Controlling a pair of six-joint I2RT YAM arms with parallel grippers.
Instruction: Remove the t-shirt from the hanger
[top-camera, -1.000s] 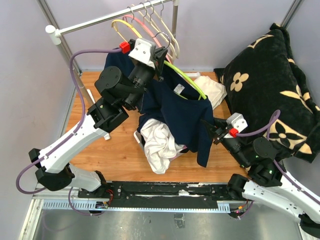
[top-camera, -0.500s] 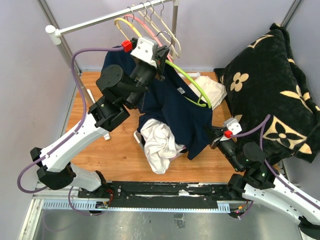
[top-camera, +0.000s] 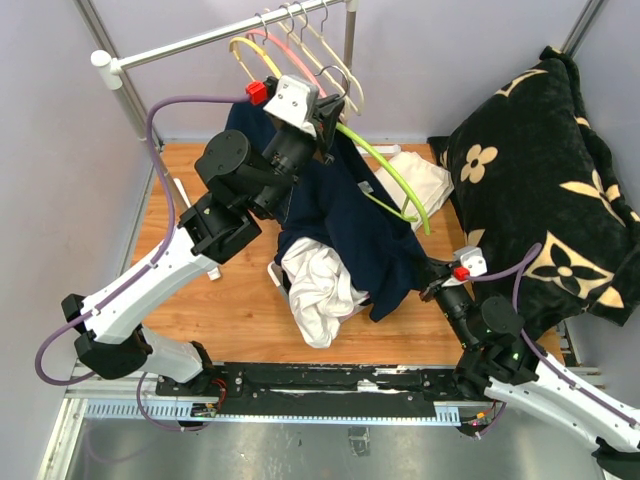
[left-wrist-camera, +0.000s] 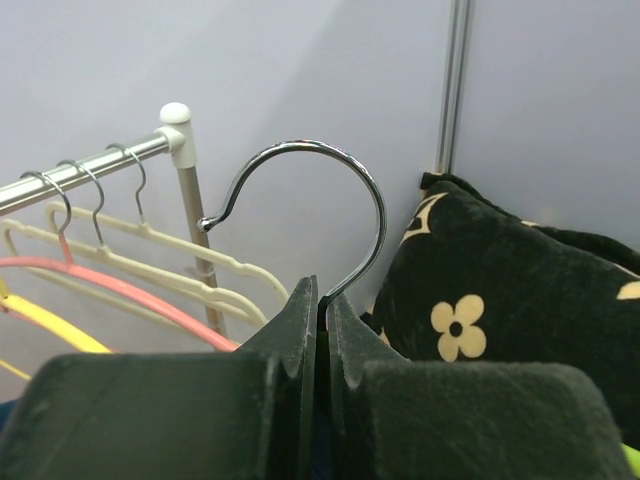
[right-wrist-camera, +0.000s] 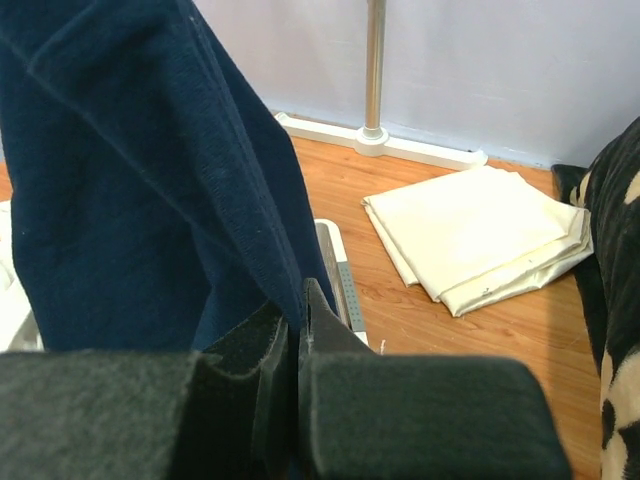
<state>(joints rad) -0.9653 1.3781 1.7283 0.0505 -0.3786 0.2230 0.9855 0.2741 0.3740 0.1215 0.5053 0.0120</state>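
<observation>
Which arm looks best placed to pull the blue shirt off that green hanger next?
Probably right. The right gripper is shut on the t-shirt hem, free to pull down; the left gripper is shut on the hanger hook, holding it up.

Colours from my feed: the t-shirt (top-camera: 350, 225) is deep navy, on a lime-green hanger (top-camera: 398, 185) with a shiny chrome hook (left-wrist-camera: 310, 165). Below it there's a crumpled white garment (top-camera: 315, 285), plus a folded cream cloth (right-wrist-camera: 480, 235). The tabletop (top-camera: 220, 300) is warm orange-brown wood grain. The big cushion (top-camera: 530, 170) is black with cream flowers and star shapes. The spare hangers (left-wrist-camera: 130, 290) run yellow, pink and cream. The left pincer (left-wrist-camera: 322, 300) and right pincer (right-wrist-camera: 298, 305) are matte black. The arms (top-camera: 150, 275) are white with black joints and purple cables (top-camera: 152, 140).
</observation>
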